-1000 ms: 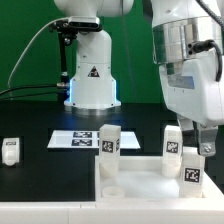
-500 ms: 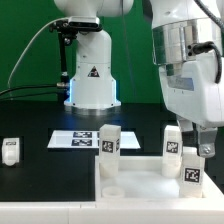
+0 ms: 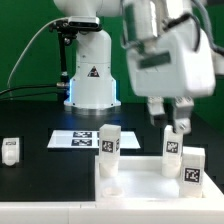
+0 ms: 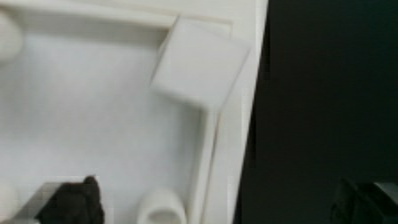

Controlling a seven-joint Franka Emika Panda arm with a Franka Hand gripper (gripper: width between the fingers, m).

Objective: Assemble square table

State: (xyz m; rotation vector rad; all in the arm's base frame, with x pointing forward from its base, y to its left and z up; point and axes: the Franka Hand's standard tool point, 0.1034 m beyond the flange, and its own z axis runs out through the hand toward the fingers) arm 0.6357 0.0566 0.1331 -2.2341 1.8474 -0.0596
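Green backdrop behind a black bench [image 3: 30, 165]. The square table slab [image 3: 140, 190] lies at the exterior view's 5 o'clock, three tagged legs [image 3: 108, 148] upright on it. A fourth leg [image 3: 10, 151] lies apart at 9 o'clock. The marker board [image 3: 75, 139] lies behind the slab. Fingers [image 3: 178, 122] hang open above the rear leg at 3 o'clock, gripping nothing.

Bright even light; arm motion-blurred, wrist view soft, overexposed.
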